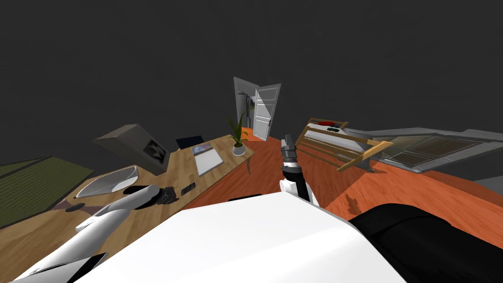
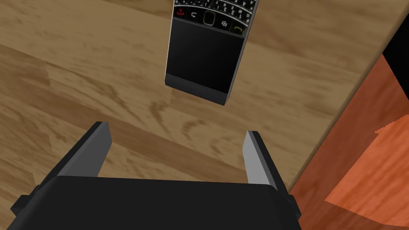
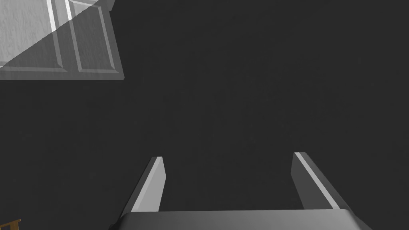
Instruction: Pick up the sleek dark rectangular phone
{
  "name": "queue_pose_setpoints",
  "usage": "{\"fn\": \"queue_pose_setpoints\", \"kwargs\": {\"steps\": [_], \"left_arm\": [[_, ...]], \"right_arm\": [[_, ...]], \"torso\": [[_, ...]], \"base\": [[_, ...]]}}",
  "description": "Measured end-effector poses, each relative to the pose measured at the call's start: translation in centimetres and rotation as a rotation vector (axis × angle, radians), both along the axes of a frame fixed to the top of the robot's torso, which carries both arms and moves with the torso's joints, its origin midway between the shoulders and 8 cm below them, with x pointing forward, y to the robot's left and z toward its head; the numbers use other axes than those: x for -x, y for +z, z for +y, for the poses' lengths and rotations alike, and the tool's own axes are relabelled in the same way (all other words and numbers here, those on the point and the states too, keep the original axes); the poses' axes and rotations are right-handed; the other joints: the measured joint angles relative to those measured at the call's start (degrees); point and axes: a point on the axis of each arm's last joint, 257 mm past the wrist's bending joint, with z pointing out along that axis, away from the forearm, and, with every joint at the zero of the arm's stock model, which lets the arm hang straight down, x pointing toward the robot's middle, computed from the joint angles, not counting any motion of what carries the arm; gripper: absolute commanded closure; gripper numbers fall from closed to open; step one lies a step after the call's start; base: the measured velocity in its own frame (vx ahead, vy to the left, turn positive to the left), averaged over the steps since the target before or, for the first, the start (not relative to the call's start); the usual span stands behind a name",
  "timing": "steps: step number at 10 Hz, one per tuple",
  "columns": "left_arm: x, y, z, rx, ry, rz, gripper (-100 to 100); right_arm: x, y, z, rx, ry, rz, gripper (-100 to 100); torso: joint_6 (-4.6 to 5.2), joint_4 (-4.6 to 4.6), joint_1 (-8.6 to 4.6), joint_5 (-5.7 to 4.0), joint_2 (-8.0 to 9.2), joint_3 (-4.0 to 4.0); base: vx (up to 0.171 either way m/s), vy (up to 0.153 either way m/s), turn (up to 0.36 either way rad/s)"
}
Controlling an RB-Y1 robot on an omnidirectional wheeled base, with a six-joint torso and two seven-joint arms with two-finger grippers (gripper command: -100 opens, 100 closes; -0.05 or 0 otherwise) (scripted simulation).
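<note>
Head view: the phone (image 1: 188, 188) is seen lying flat on the wooden desk (image 1: 223, 164), close to the desk's front edge. The left gripper (image 1: 169, 195) is held over the desk just beside it, with the phone at about two o'clock from the gripper. The right gripper (image 1: 288, 142) is raised over the orange floor (image 1: 304, 182), well apart from the desk, so the left arm is judged much the nearer.

Left wrist view: the left gripper (image 2: 176, 129) is shown with its fingers spread and nothing between them. The phone (image 2: 205, 56) lies ahead of the fingertips, at about twelve to one o'clock from the gripper's midline, not yet touched. Its long axis runs nearly along the gripper's pointing direction, only slightly skewed, with the dark screen end nearer and the keypad end farther. A forward advance is judged to be needed, so that the narrow width is brought between the fingers. The desk edge and floor (image 2: 359, 171) lie close beyond one finger.

Right wrist view: the right gripper (image 3: 228, 155) is seen with its fingers apart and empty.
</note>
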Motion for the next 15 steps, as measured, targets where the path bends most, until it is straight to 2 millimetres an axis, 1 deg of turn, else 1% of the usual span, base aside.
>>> {"fn": "queue_pose_setpoints", "kwargs": {"steps": [2, 8, 10, 12, 13, 14, 15], "left_arm": [[1.4, -0.5, 0.0, 0.038, 0.031, 0.049, -100], [5.2, -1.7, -1.1, 0.141, 0.104, 0.181, -100], [6.9, -2.2, -2.1, 0.188, 0.132, 0.24, -100], [7.9, -2.4, -2.5, 0.218, 0.152, 0.272, -100], [8.7, -2.6, -2.9, 0.237, 0.162, 0.294, -100], [8.9, -2.6, -3.0, 0.241, 0.163, 0.299, 0], [8.8, -2.6, -3.0, 0.241, 0.163, 0.298, -100]], "right_arm": [[0.0, 0.0, 0.0, 0.0, 0.0, 0.0, 0], [0.0, 0.0, 0.0, 0.0, 0.0, 0.0, 0], [0.0, 0.0, 0.0, 0.0, 0.0, 0.0, 0], [0.0, 0.0, 0.0, 0.0, 0.0, 0.0, 0], [0.0, 0.0, 0.0, 0.0, 0.0, 0.0, 0], [0.0, 0.0, 0.0, 0.0, 0.0, 0.0, 0], [0.0, 0.0, 0.0, 0.0, 0.0, 0.0, 0]], "torso": [[-0.01, 0.0, 0.01, 0.0, 0.01, 0.0], [-0.02, 0.01, -0.02, -0.01, 0.03, 0.01], [-0.04, 0.0, 0.07, 0.01, -0.01, -0.01], [-0.04, 0.0, -0.04, -0.01, 0.01, 0.0], [-0.03, 0.0, -0.02, -0.01, -0.01, -0.01], [-0.07, 0.0, -0.05, -0.01, 0.06, 0.03], [-0.06, 0.02, -0.1, -0.02, 0.12, 0.06]], "base": [[0.036, 0.028, -0.124], [0.035, 0.027, -0.12], [0.041, 0.041, -0.094], [0.039, 0.023, -0.106], [0.02, 0.017, -0.033], [0.0, 0.0, 0.0], [0.011, 0.03, 0.012]]}}
